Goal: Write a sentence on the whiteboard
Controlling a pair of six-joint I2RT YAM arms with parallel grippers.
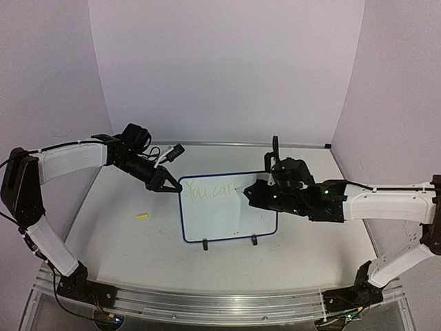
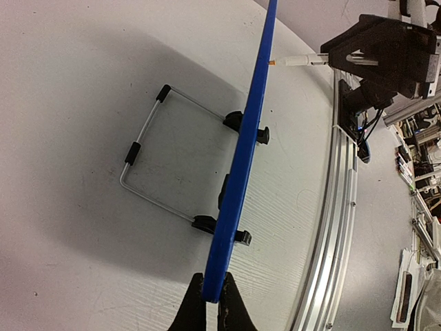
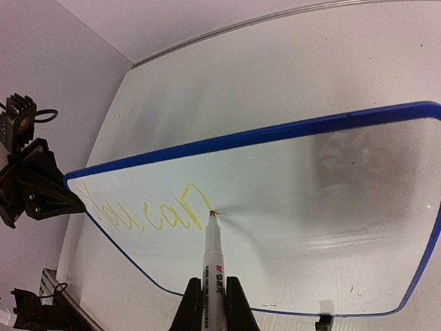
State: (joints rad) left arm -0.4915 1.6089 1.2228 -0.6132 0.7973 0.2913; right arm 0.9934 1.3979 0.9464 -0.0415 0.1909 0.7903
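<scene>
two words in, with the rest to come: the sentence (image 1: 210, 191) on the whiteboard (image 1: 231, 222) read only "you can" in thin yellow-green script along the top line, and the glossy white surface below and to the right of it was bare, so the job looked less than half done. the board stood tilted back near the middle of the pale, matte table (image 1: 124, 255), between the two arms. it was a rounded-corner rectangle in a thin dark blue frame, with two small black feet (image 1: 204, 244) at the front and a bent wire stand (image 2: 148, 162) with black sleeves behind. the left gripper (image 1: 165, 185) was closed tight on the board's upper left corner, its dark fingers pinching the blue edge to steady it. the right gripper (image 1: 249, 193) was clamped on a marker (image 3: 213, 248), a slim white barrel with red and black print, whose tip touched the board just after the last letter. a small yellow piece (image 1: 142, 216), possibly the marker's cap, lay on the table well left of the board.
</scene>
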